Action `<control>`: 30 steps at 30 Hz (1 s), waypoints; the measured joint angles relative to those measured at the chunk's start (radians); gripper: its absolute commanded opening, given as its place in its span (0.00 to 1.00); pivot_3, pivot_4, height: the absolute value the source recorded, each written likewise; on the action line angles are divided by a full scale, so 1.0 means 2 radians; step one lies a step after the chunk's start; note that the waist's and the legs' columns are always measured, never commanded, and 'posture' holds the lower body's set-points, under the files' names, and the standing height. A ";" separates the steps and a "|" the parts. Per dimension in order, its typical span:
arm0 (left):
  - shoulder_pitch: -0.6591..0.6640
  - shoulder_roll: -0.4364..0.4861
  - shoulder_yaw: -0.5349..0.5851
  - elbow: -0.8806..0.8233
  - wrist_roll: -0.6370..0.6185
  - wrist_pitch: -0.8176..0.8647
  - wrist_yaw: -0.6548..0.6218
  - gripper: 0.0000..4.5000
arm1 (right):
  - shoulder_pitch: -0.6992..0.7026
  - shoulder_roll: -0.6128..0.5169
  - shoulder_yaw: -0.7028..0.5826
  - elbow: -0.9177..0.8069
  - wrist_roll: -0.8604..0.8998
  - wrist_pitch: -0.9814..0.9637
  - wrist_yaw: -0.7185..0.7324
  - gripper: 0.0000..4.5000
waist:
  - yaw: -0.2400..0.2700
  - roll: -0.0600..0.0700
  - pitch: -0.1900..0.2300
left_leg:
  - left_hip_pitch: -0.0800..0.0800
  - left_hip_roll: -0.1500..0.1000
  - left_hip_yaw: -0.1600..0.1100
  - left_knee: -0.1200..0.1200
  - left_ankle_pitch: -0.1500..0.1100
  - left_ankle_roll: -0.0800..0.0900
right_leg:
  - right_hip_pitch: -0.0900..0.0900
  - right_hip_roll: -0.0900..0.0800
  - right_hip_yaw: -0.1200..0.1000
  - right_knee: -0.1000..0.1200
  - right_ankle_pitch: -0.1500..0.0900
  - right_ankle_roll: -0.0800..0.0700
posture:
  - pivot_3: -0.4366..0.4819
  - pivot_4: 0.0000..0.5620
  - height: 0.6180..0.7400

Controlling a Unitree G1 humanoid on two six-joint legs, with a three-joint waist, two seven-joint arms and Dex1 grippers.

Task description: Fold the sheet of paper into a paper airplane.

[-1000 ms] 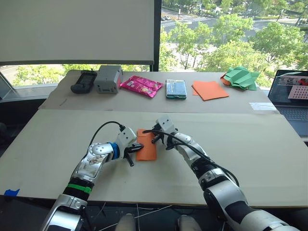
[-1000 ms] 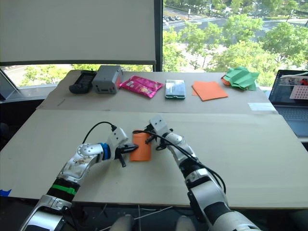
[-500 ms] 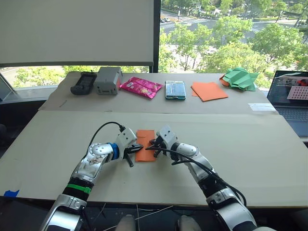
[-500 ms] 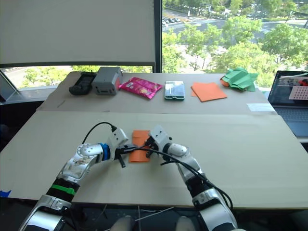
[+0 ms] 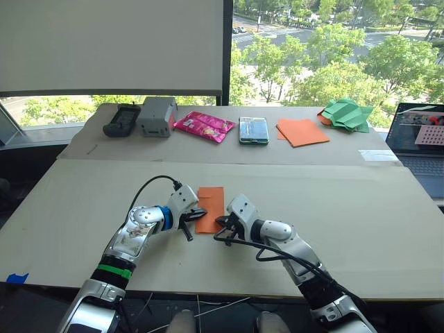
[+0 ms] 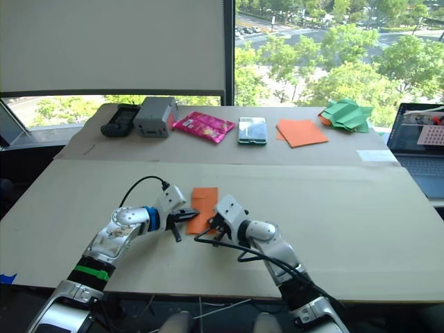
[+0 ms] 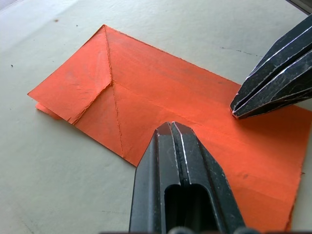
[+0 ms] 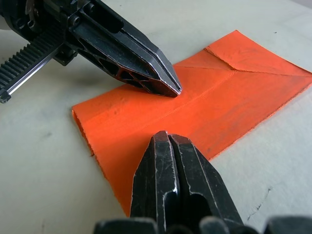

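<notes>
The creased, folded bright orange sheet of paper [image 7: 161, 97] lies flat on the pale table [image 5: 361, 208]; the left gripper [image 7: 171, 127] and right gripper [image 8: 165, 136], jaws closed and empty, press on it.

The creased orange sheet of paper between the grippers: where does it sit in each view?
Left eye: sheet of paper at centre, on the near table.
Right eye: centre.
Left wrist: across the middle, behind the left gripper.
Right wrist: centre to the right edge.
Shared landmark: the right gripper at the sheet's near end.
</notes>
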 measured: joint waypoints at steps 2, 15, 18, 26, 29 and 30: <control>-0.001 0.001 0.000 0.003 0.000 0.000 -0.001 0.00 | -0.012 0.007 -0.004 0.015 0.004 0.000 -0.004 0.01 | 0.000 0.000 0.000 | 0.000 0.000 0.000 0.000 0.000 0.000 | 0.000 0.000 0.000 0.000 0.000 0.000 | 0.48 0.27 0.69; -0.006 -0.001 -0.003 0.003 0.002 0.000 -0.003 0.00 | -0.057 0.007 -0.021 0.091 0.006 -0.029 -0.008 0.01 | 0.002 0.000 0.000 | 0.000 0.000 0.000 0.000 0.000 0.000 | 0.000 0.000 0.000 0.000 0.000 0.000 | 0.48 0.27 0.69; -0.004 -0.001 -0.002 0.002 0.002 0.000 -0.003 0.00 | -0.034 -0.005 -0.019 0.062 0.006 -0.029 0.002 0.01 | 0.002 0.000 0.000 | 0.000 0.000 0.000 0.000 0.000 0.000 | 0.000 0.000 0.000 0.000 0.000 0.000 | 0.48 0.27 0.69; -0.004 -0.001 -0.002 0.002 0.002 0.000 -0.003 0.00 | -0.006 -0.014 -0.018 0.028 0.008 -0.017 0.010 0.01 | 0.001 0.000 0.000 | 0.000 0.000 0.000 0.000 0.000 0.000 | 0.000 0.000 0.000 0.000 -0.001 0.000 | 0.48 0.27 0.69; -0.004 -0.001 -0.002 0.002 0.002 0.000 -0.005 0.00 | 0.001 -0.018 -0.015 0.013 0.009 -0.008 0.020 0.01 | 0.001 -0.001 0.000 | 0.000 0.000 0.000 0.000 0.000 0.000 | 0.000 0.000 0.000 0.000 -0.001 0.000 | 0.48 0.27 0.69; -0.004 -0.001 -0.002 0.002 0.002 0.000 -0.005 0.00 | 0.004 -0.022 -0.012 0.006 0.009 -0.005 0.023 0.01 | 0.001 -0.001 0.000 | 0.000 0.000 0.000 0.000 0.000 0.000 | 0.000 0.000 0.000 0.000 -0.001 0.000 | 0.48 0.27 0.69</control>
